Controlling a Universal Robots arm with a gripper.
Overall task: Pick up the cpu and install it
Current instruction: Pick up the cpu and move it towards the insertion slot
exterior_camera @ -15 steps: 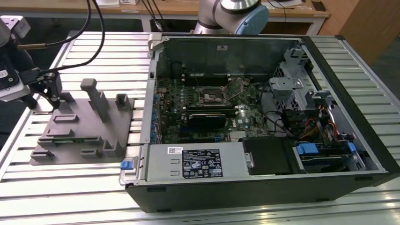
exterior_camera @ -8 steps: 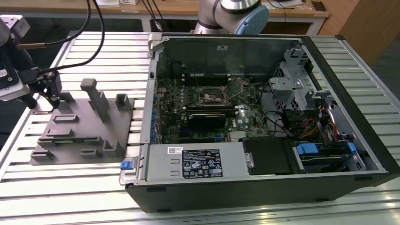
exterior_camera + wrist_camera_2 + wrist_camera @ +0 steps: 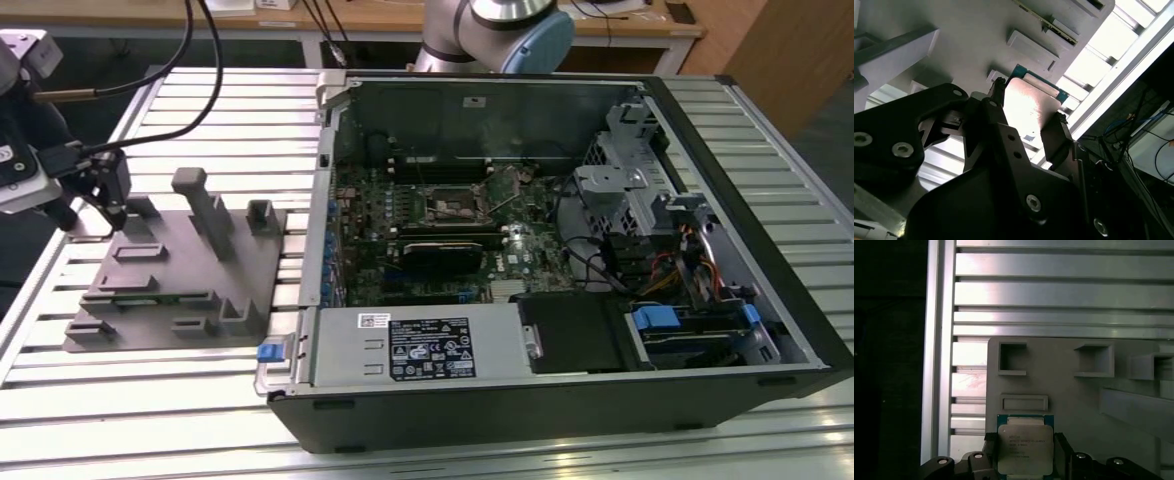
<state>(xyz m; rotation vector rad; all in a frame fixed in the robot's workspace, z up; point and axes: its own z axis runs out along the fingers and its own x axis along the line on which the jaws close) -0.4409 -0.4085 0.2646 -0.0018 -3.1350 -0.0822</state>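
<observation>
The cpu (image 3: 1025,449), a small square chip with a pale silver top and a green rim, sits between the black fingers of my gripper (image 3: 1025,452). The fingers press against two opposite edges of it. In the second wrist view the cpu (image 3: 1026,107) shows bright between the fingertips (image 3: 998,92) of the gripper (image 3: 1029,110). In the exterior view my gripper (image 3: 91,222) is at the far-left corner of the grey fixture (image 3: 174,270), low over it. The chip hangs above the fixture.
The open computer case (image 3: 747,150) lies on the exterior view's right, its motherboard up, with the square socket (image 3: 450,207) near the board's middle. The grey fixture (image 3: 1074,405) has upright tabs and pockets. A slatted aluminium table (image 3: 200,110) lies underneath.
</observation>
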